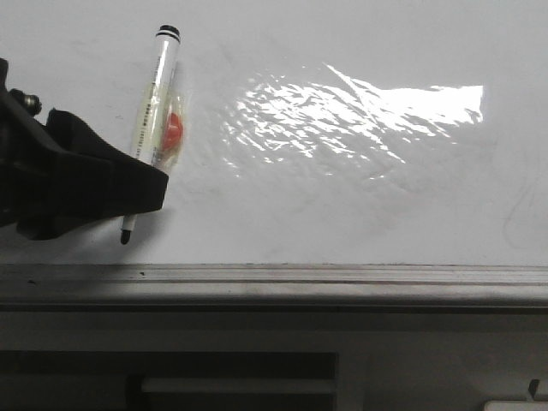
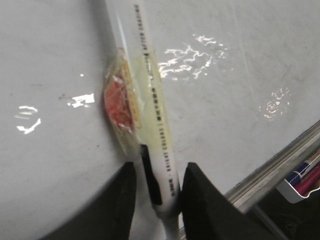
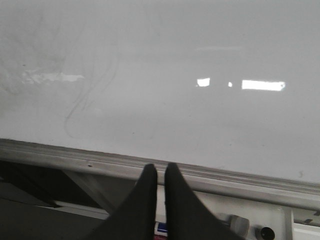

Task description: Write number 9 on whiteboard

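White board, black grippers, one spot of red-orange.

We see the whiteboard [image 1: 360, 205] as glossy pale grey-white with bright white glare patches, faint grey smudges and a dull grey metal edge rail [image 1: 274, 282]. The marker [image 1: 152, 116] is white with a black cap end, a black tip, a line of small dark print along its barrel and yellowish clear tape holding a red-orange patch [image 1: 174, 130]. The left gripper [image 2: 157, 200] and right gripper [image 3: 160, 192] are both matt black.
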